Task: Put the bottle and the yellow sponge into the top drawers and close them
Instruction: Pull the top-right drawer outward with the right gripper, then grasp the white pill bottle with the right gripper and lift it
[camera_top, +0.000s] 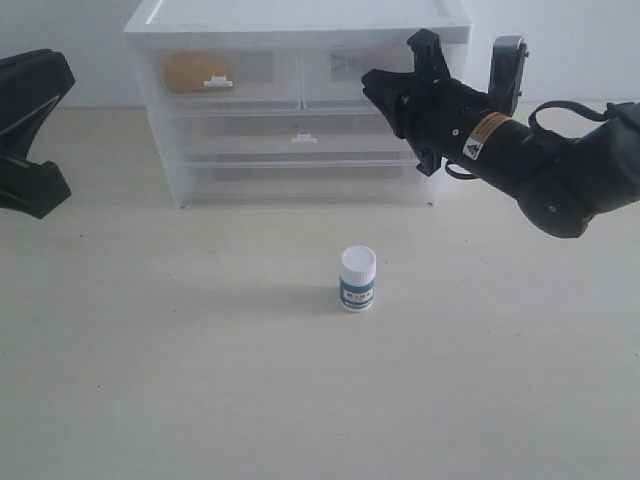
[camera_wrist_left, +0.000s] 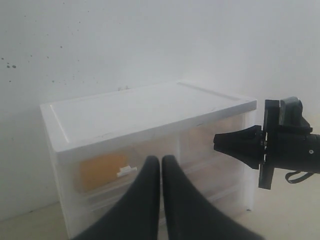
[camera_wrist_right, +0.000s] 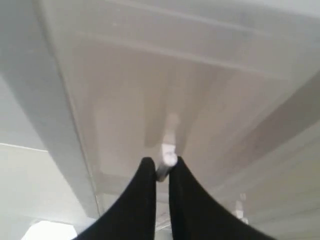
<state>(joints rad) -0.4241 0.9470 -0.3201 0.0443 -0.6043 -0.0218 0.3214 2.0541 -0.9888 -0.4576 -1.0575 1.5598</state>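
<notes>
The white bottle (camera_top: 357, 279) with its teal label stands upright on the table, in front of the drawer unit (camera_top: 297, 20). The yellow sponge (camera_top: 197, 72) lies inside the top left drawer, behind its white handle (camera_top: 217, 82), and also shows through the plastic in the left wrist view (camera_wrist_left: 100, 171). My right gripper (camera_wrist_right: 161, 164) is shut on the small white handle (camera_wrist_right: 168, 155) of the top right drawer (camera_top: 340, 65). In the exterior view that gripper (camera_top: 368, 85) hides the handle. My left gripper (camera_wrist_left: 161, 160) is shut and empty, held back well left of the unit.
Two wider translucent drawers sit below the top pair, the upper one with a white handle (camera_top: 303, 139). The left arm (camera_top: 25, 130) rests at the left edge of the table. A white wall stands close behind the unit.
</notes>
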